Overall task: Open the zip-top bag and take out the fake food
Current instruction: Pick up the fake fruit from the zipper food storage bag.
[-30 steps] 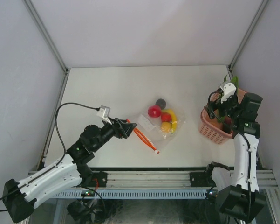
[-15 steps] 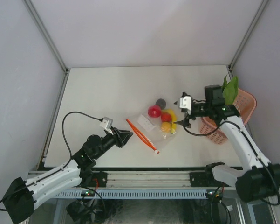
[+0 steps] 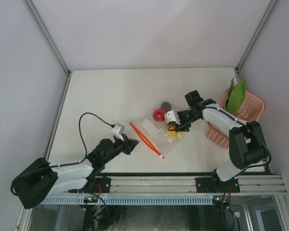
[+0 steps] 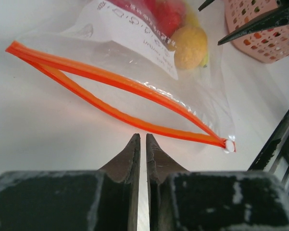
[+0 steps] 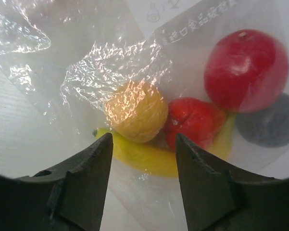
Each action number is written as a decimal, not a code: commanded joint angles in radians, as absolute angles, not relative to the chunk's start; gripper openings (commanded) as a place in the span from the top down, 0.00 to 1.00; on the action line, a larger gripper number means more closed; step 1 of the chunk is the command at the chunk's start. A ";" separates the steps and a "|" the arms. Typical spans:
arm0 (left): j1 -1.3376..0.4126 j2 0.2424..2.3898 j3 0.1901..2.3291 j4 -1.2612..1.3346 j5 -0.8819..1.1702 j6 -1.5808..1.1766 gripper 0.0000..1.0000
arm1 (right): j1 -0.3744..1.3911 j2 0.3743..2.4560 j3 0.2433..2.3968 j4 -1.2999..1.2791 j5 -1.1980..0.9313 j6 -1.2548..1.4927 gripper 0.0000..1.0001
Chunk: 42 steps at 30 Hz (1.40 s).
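Observation:
The clear zip-top bag (image 3: pixel 159 134) lies flat mid-table, its orange zipper strip (image 4: pixel 110 79) parted into an open mouth. Inside lie a yellow-orange fruit (image 5: pixel 134 115), a red fruit (image 5: pixel 194 120), a bigger red ball (image 5: pixel 245 70), a dark ball (image 5: pixel 269 127) and a banana (image 5: pixel 149 156). My left gripper (image 4: pixel 143 137) sits just short of the zipper, jaws shut with nothing between them. My right gripper (image 5: pixel 143 139) hangs open over the bag's closed end, its tips either side of the banana, plastic beneath them.
A pink lattice basket (image 3: pixel 243 120) stands at the right edge with a green leafy vegetable (image 3: pixel 235 95) sticking out of it. The basket (image 4: pixel 259 33) is close behind the bag in the left wrist view.
My right arm swung from the basket to the bag, leaving the green vegetable in the basket, and its jaws narrowed. My left gripper came down by the zipper and closed.

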State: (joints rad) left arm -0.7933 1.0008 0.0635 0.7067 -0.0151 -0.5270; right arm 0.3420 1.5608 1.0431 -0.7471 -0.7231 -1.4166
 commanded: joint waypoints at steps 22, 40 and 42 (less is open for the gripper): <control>-0.895 1.643 0.215 1.392 0.009 -0.088 0.64 | 0.491 1.651 1.080 -0.712 -0.603 -1.415 0.89; -0.974 1.802 0.361 1.402 0.037 0.211 0.31 | 0.511 1.676 1.126 -0.782 -0.794 -1.381 0.85; -0.976 1.814 0.373 1.403 0.021 0.218 0.24 | 0.503 1.682 1.141 -0.788 -0.805 -1.364 0.84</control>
